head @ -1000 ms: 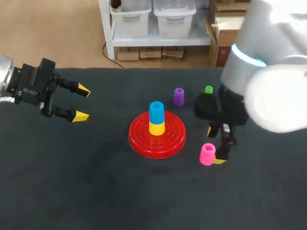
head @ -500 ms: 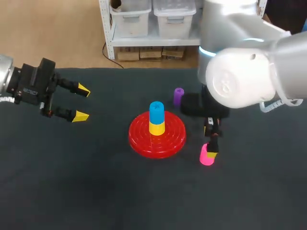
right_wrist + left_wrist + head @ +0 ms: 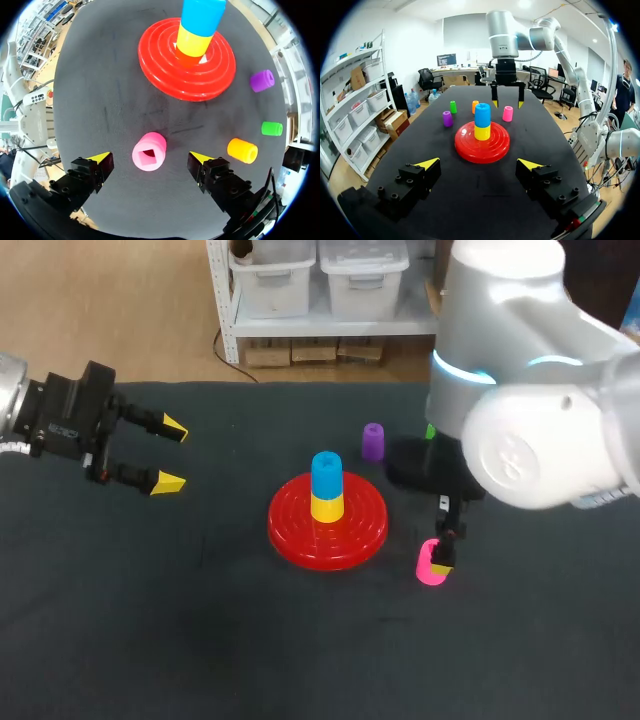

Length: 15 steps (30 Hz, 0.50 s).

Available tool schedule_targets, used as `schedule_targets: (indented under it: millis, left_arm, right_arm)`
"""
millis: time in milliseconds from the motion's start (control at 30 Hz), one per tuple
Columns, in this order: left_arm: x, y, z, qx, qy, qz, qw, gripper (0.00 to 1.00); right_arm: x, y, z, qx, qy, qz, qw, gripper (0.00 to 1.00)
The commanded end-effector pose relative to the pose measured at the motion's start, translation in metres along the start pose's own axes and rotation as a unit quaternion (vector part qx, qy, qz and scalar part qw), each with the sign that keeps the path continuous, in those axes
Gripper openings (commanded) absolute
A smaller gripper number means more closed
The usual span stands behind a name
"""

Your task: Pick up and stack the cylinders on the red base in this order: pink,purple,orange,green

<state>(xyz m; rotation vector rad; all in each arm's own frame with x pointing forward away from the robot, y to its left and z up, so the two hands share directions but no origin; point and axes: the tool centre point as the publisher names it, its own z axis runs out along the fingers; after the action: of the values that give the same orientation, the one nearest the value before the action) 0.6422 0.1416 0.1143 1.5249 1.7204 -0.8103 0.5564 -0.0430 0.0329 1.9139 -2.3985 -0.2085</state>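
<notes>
Left gripper [image 3: 172, 455]: fingers spread wide, holding nothing, well left of the red base [image 3: 290, 537]. The base carries a yellow cylinder [image 3: 327, 508] with a blue cylinder [image 3: 326, 474] on top, both upright. Purple cylinder [image 3: 373, 440]: upright, behind the base's right side. Pink cylinder [image 3: 149, 151]: on the table right of the base, long axis vertical, square socket facing up. My right gripper [image 3: 150, 157] hangs over it, one finger on either side, spread apart, neither touching it.
</notes>
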Motion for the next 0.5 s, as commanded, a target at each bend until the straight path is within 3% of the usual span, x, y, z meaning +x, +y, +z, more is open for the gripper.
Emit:
schedule_targets:
  millis: [33,467,500]
  left_arm:
    - [0.0014,0.0000,0.0003,-0.001,-0.001,0.001,1.000,1.00]
    - [0.0014,0.0000,0.0003,-0.001,-0.001,0.001,1.000,1.00]
    - [0.0014,0.0000,0.0003,-0.001,-0.001,0.001,1.000,1.00]
  right_arm:
    - [0.0025,0.0057,0.0028,0.027,-0.003,0.000,1.000,0.92]
    - [0.0004,0.0058,0.0065,0.038,0.016,0.003,0.999,0.55]
    - [0.0014,0.0052,0.0072,0.045,0.017,0.007,0.999,0.48]
